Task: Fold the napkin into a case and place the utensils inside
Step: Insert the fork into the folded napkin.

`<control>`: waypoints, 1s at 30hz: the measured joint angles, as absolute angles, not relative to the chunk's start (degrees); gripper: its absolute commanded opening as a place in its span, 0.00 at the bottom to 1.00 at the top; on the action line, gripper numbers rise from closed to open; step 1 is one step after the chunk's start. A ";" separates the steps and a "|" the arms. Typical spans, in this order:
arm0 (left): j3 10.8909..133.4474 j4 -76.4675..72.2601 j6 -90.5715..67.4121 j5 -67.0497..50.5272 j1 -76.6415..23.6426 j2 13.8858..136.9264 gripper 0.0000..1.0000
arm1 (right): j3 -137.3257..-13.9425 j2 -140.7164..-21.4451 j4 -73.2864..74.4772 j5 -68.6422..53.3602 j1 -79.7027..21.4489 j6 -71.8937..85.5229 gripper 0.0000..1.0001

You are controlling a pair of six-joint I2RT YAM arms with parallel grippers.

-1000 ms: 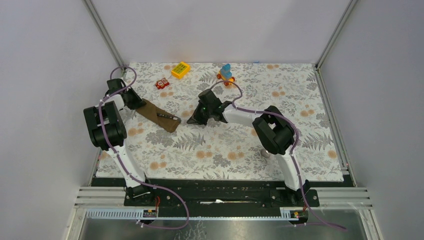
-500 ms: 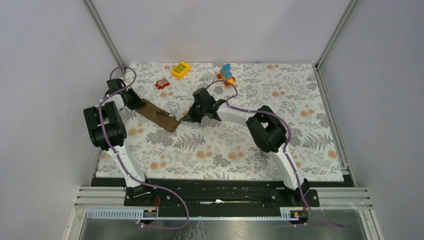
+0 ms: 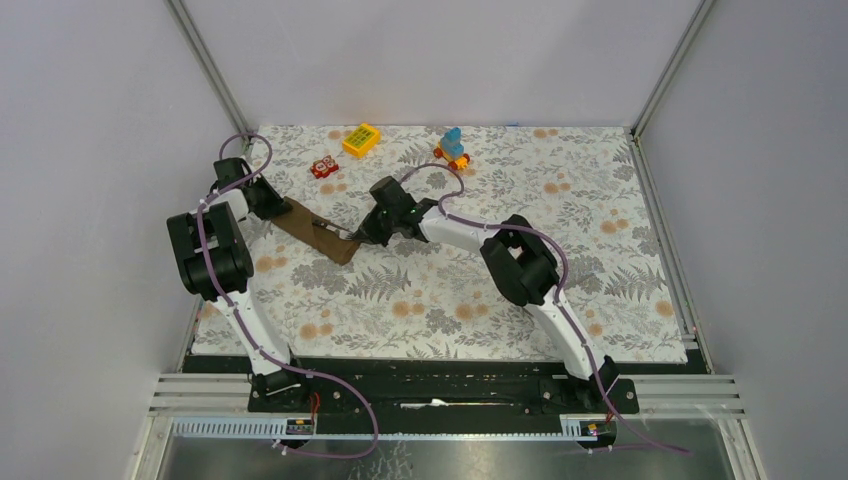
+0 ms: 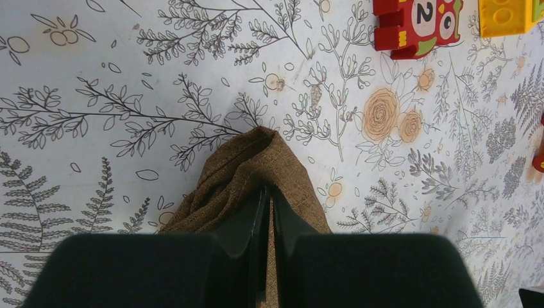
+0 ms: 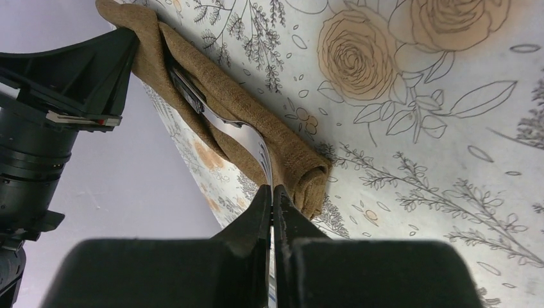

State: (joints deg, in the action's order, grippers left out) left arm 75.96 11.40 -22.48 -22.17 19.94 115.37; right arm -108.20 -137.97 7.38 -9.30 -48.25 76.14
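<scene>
The case (image 3: 318,230) (the brown napkin, folded to a narrow strip) lies on the floral tablecloth (image 3: 480,290) in the left half of the table, running from far left to near right.

Left gripper (image 4: 268,192): jaws nearly together, pinching the cloth at the strip's far-left end.

Right gripper (image 5: 272,190): jaws closed. The tips are at the strip's near-right end, touching the silver end of a utensil (image 5: 238,131); whether that end is pinched cannot be told.

The utensil lies lengthwise in a crease of the cloth, dark handle toward the left gripper.

A red block (image 4: 417,22) and a yellow block (image 4: 507,16) sit beyond the case toward the far edge, apart from it. A blue toy (image 3: 452,145) stands further right.
</scene>
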 measured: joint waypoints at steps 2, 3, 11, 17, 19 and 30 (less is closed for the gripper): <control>75.92 11.40 -22.50 -22.20 19.94 115.37 0.09 | -108.75 -138.12 7.88 -8.51 -48.69 76.97 0.00; 75.90 11.40 -22.50 -22.22 19.94 115.37 0.09 | -109.14 -138.32 8.08 -8.23 -48.88 77.36 0.00; 75.72 10.44 -22.50 -22.22 20.08 115.37 0.09 | -110.19 -140.22 6.79 -6.24 -49.74 79.70 0.00; 75.72 10.15 -22.96 -23.07 20.16 115.18 0.42 | -110.24 -140.97 4.73 -5.23 -49.82 80.01 0.00; 75.70 10.26 -23.64 -23.40 20.27 114.37 0.46 | -110.24 -140.97 4.05 -5.08 -49.84 80.03 0.00; 81.21 10.09 -26.94 -24.27 24.05 113.38 0.43 | -110.08 -140.97 2.66 -4.97 -49.84 80.44 0.00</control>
State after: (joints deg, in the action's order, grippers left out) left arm 81.21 10.09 -26.94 -24.27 24.05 113.38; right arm -110.08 -140.97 2.66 -4.97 -49.84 80.44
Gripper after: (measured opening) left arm 0.442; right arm 0.018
